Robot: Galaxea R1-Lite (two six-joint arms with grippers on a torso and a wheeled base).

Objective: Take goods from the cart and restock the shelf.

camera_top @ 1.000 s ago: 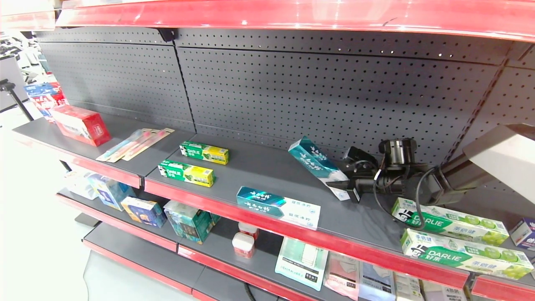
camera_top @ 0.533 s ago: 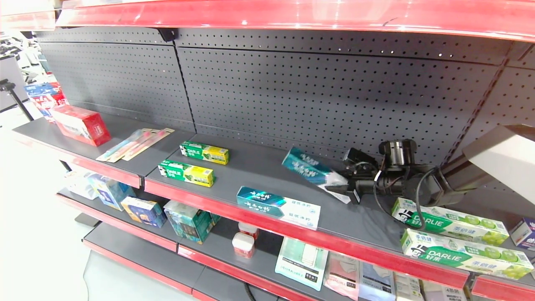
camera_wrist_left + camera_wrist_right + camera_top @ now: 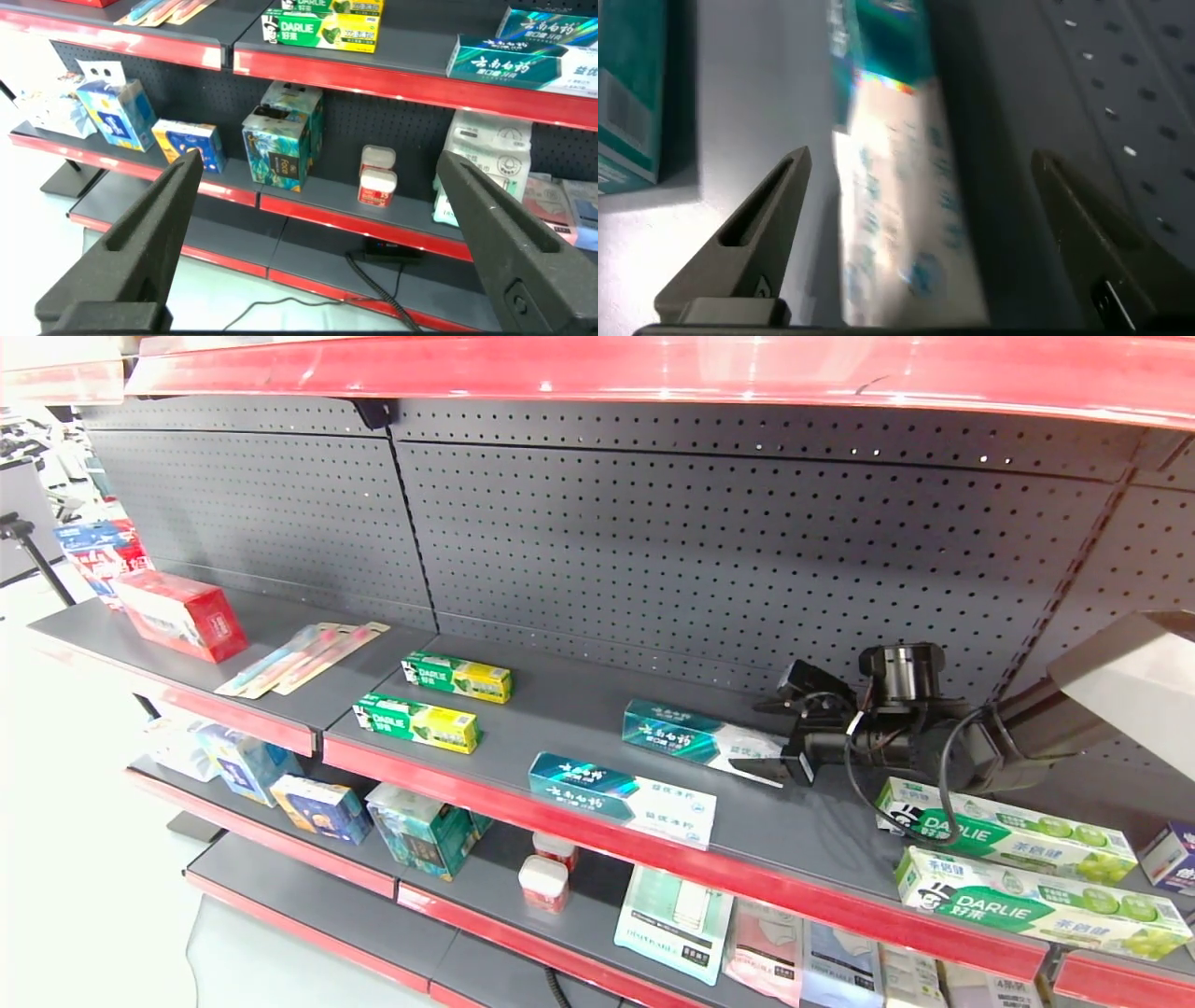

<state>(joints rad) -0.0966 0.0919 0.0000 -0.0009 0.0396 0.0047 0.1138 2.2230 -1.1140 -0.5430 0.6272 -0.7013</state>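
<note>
Head view: the teal toothpaste box lies flat on the shelf, at 9 o'clock from the right gripper. Its fingers are wide apart around the white end, holding nothing. Best pull straight back toward 3 o'clock, without bumping the box.

Head camera overlooks the shelf; left wrist faces its lower tiers; right wrist close over the teal box.

Blurred toothpaste box (print illegible)
</note>
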